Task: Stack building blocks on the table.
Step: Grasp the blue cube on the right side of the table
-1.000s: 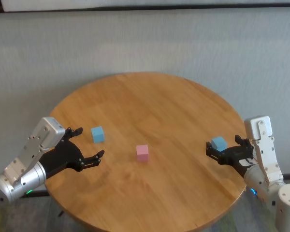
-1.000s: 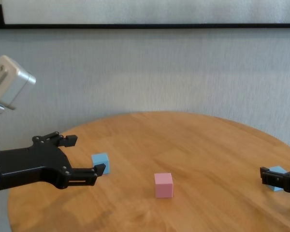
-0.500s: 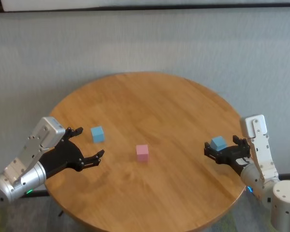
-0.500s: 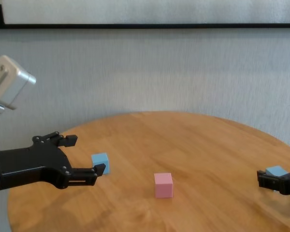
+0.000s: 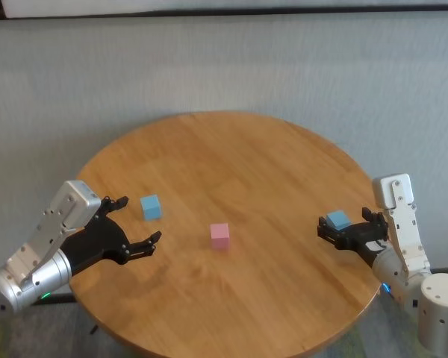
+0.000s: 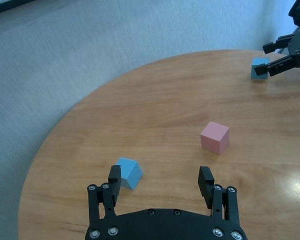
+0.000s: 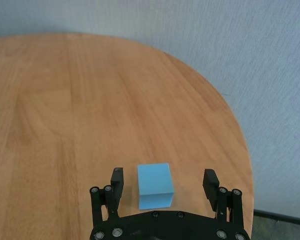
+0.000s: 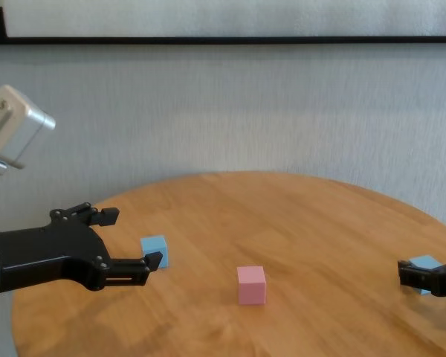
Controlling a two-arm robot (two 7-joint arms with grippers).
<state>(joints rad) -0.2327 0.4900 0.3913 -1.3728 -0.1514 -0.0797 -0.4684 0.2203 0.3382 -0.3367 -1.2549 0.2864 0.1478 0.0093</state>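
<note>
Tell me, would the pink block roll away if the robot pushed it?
Probably not: the pink block is a cube sitting flat on the wooden table, so it would likely slide. Its matte faces look grippy, and it seems stiff and light.

The table [image 5: 231, 156] has a wooden top with a clear brown grain, smooth and a little glossy, as pale reflections show on it in the left wrist view. The pink block [image 5: 219, 235] and the two light blue blocks [image 5: 151, 206] [image 5: 337, 220] look matt and plain. Both grippers [image 5: 134, 222] [image 5: 345, 227] are of matt black plastic or metal; the arm housings look like smooth silver-grey metal. The wall [image 5: 231, 67] behind looks finely rough.
</note>
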